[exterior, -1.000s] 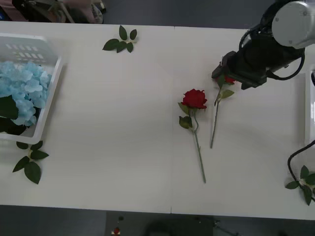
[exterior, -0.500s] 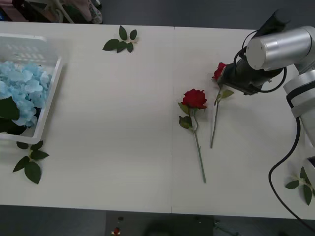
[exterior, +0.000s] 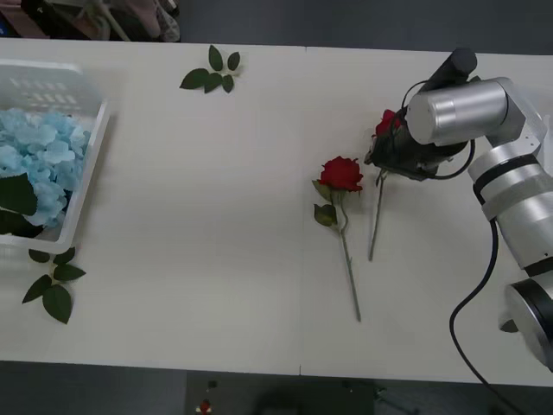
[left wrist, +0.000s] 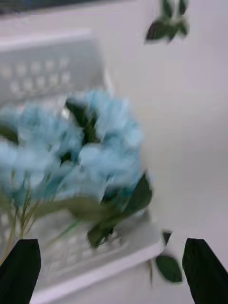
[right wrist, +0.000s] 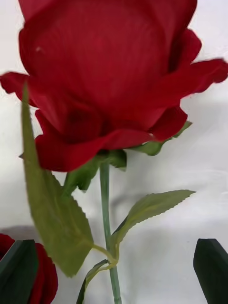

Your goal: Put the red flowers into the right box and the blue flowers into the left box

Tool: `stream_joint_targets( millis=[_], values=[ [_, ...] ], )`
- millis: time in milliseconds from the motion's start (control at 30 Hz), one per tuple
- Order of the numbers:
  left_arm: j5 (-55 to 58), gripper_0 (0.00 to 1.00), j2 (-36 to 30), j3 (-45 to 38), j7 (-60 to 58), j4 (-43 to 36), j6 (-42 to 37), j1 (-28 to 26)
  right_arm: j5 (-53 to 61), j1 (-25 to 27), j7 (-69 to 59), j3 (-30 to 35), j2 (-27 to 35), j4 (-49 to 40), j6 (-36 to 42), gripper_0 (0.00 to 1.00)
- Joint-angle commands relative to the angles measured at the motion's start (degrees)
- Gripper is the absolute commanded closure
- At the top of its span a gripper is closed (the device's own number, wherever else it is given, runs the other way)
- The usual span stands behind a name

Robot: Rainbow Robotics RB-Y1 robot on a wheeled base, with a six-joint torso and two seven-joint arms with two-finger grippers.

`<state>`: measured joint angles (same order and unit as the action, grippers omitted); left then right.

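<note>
Right tool (exterior: 378, 157), fingers spread, is held low beside the farther of the red flowers (exterior: 386, 123) so its stem can be pinched for the right box

A broad white table (exterior: 216, 216) carries all items. At its left edge rests a white slotted plastic basket (exterior: 86, 164). Loose dark green leaf sprigs lie at the far centre (exterior: 212, 73) and near left (exterior: 52, 281). Right of centre lie two long-stemmed red artificial roses (exterior: 341, 177), stems pointing toward the near edge.
</note>
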<state>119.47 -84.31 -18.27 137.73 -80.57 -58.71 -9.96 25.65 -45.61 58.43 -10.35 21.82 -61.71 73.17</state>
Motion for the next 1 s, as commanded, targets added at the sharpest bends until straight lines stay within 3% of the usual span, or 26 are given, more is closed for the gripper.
stream_joint_targets(
  millis=[33, 133, 300, 333, 367, 500, 567, 600, 833, 1000],
  values=[
    [3.8, 0.14, 1.3, -3.9, 0.5, -8.6, 0.4, 3.4, -0.7, -0.5, 2.4, -2.7, 0.2, 0.9, -1.7, 0.04],
    [2.9, 0.13, 7.3, -2.2, 0.5, -16.1, 3.7, 6.3, -0.4, -0.5, 2.7, -4.6, 0.2, 3.2, -3.8, 0.05],
    [-3.3, 0.14, 14.3, 9.2, 0.9, -24.1, 12.9, 11.6, 0.3, -0.5, 3.5, -6.5, 0.1, 5.8, -6.8, 0.09],
    [-5.6, 0.13, 16.9, 12.6, 1.2, -25.5, 14.9, 12.9, 0.5, -0.5, 3.9, -6.5, -0.1, 6.3, -7.3, 0.13],
    [-7.2, 0.13, 18.4, 14.7, 2.0, -26.1, 16.0, 13.6, 0.5, -0.5, 4.1, -6.5, -0.2, 6.4, -7.3, 0.2],
    [-12.2, 0.13, 25.2, 22.0, 6.7, -28.0, 18.9, 15.3, 0.8, -0.5, 4.6, -6.5, -0.2, 6.7, -7.3, 0.76],
    [-12.9, 0.14, 28.6, 24.8, 8.3, -28.8, 19.2, 15.8, 0.9, -0.5, 4.9, -6.5, -0.3, 6.7, -7.3, 0.93],
    [-12.9, 0.14, 30.1, 25.8, 9.1, -29.4, 19.2, 15.9, 1.0, -0.5, 5.1, -6.5, -0.3, 6.7, -7.4, 0.98],
    [-15.8, 0.14, 36.8, 32.2, 15.5, -32.8, 19.6, 19.4, 1.3, -0.5, 6.3, -6.4, -0.2, 7.1, -8.0, 1.0],
    [-16.6, 0.14, 37.1, 35.1, 15.7, -34.7, 19.7, 22.2, 1.3, -0.4, 6.8, -5.9, -0.2, 7.1, -8.0, 1.0]
  ],
)
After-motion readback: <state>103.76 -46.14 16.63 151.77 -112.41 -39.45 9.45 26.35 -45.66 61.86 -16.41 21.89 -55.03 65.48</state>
